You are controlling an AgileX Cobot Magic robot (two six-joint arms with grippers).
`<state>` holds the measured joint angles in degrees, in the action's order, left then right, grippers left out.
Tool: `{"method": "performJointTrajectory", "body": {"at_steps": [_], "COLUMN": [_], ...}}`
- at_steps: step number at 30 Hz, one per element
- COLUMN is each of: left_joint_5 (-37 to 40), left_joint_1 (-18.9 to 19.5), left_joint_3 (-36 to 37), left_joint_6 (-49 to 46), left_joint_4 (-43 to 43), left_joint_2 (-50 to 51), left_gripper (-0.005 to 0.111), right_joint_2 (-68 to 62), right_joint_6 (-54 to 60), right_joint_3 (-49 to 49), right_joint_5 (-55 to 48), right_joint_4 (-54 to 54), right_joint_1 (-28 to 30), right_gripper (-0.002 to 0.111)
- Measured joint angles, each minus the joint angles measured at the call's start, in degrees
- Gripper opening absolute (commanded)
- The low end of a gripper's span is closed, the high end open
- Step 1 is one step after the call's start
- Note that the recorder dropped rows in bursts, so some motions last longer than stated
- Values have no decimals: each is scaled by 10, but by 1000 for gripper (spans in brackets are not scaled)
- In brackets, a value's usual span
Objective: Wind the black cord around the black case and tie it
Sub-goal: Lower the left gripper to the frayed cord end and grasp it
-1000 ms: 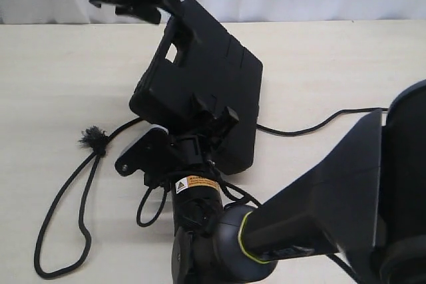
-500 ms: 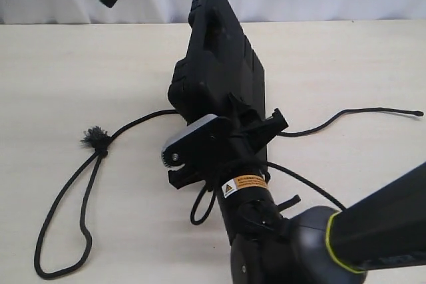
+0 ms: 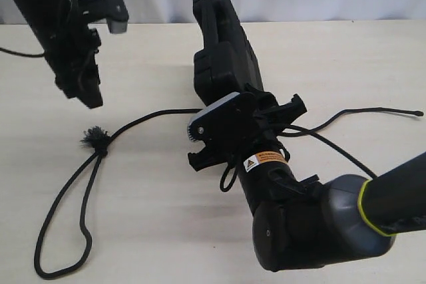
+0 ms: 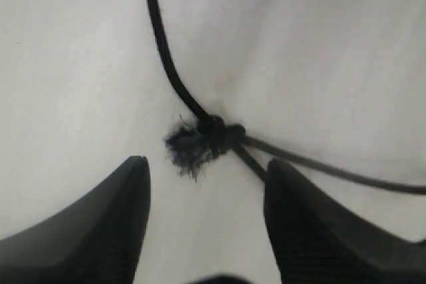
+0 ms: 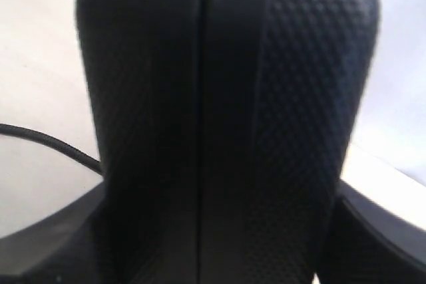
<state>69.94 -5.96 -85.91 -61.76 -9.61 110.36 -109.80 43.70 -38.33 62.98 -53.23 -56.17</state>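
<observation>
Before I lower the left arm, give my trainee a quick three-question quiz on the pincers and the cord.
1. True or false: the left pincer is shut on the frayed tuft of the black cord.
2. What is the right pincer clamping? A) the black case B) the frayed tuft C) nothing
3. In the exterior view, which end of the cord lies at the far right?
Key: 1 false, it is open and not touching the tuft; 2 A; 3 the plain end.
</observation>
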Motion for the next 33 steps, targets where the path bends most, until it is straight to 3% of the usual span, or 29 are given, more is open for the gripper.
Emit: {"method": "performJointTrajectory", "body": {"at_steps": [7, 12, 19, 26, 33], "left_joint_5": [-68, -118, -128, -217, -279], "left_joint_1": [0, 0, -16, -74, -80], "left_joint_3": [93, 144, 183, 205, 209], "left_joint_6": [-122, -267, -433, -462, -462], "left_joint_4": [76, 107, 173, 215, 200], "left_joint_2": [1, 1, 1, 1, 1], "left_gripper": [47, 29, 13, 12, 12], "right_joint_2": [0, 0, 0, 0, 0], "right_joint_6": [0, 0, 1, 19, 21], "right_joint_3": [0, 0, 0, 0, 1], "right_joint_5": [0, 0, 0, 1, 3], "right_joint_4": [1, 1, 1, 1, 1], "right_joint_1": [0, 0, 0, 0, 0], "right_gripper": [4, 4, 4, 4, 4]}}
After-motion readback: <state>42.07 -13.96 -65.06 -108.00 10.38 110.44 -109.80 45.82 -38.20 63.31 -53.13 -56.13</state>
